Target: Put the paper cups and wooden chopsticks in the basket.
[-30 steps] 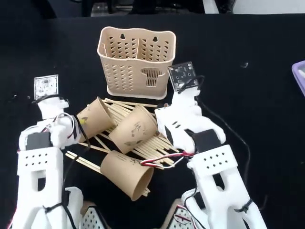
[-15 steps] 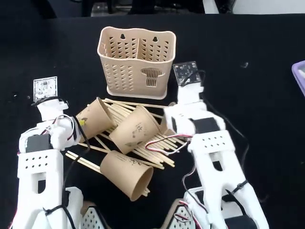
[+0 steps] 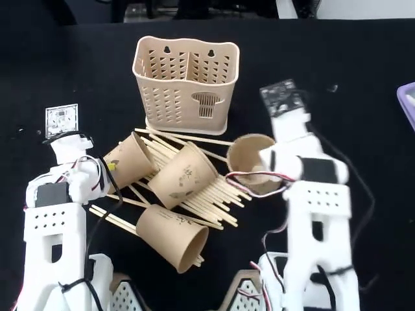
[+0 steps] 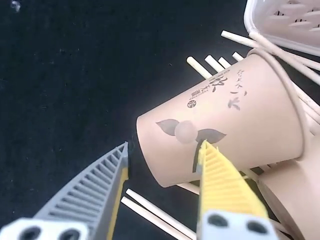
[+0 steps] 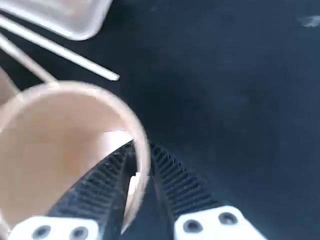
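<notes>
Right gripper [image 5: 141,148] pinches a paper cup [image 3: 248,157] by its thin rim — that wall could buckle and slip before the basket [image 3: 174,98].

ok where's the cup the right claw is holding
High view: the paper cup is mouth-up at the right claw, pinched by its rim, right of the chopsticks and near the right corner of the basket.

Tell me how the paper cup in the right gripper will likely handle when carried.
Probably light: the right gripper holds the paper cup by a pinch on one side of its rim alone. The thin wall may flex or crease there. Held off-centre, it could tilt or swing on the way to the basket.
</notes>
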Robot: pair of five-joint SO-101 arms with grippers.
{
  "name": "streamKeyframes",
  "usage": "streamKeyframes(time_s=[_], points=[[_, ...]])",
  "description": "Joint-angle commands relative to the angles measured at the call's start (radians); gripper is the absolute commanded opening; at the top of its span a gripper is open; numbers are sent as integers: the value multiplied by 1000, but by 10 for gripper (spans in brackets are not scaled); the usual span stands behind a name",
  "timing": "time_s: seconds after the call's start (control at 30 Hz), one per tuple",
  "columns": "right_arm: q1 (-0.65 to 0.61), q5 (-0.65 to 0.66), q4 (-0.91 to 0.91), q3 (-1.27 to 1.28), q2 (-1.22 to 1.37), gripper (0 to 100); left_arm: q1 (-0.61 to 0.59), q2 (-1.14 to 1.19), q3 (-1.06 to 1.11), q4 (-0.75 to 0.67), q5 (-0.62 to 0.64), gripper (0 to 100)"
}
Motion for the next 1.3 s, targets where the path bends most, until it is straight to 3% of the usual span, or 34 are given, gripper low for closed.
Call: streamKeyframes(time_s=[0.0, 0.2, 0.37, 0.53, 0.73, 0.9, 1.27], points=[[66, 18, 44, -94, -110, 11, -4, 0, 15, -11, 6, 220], [5, -144, 69, -251, -282, 11, -4, 0, 16, -11, 6, 220], [-187, -301, 92, -507, -312, 11, -4, 0, 16, -11, 6, 220], [-328, -405, -81, -593, -163, 11, -4, 0, 16, -9, 6, 220], [-331, -407, -287, -633, 122, 11, -4, 0, 16, -8, 6, 220], [-331, -450, -284, -731, 317, 11, -4, 0, 16, -6, 6, 220], [-285, -453, -224, -791, 424, 11, -4, 0, 16, -2, 0, 220]])
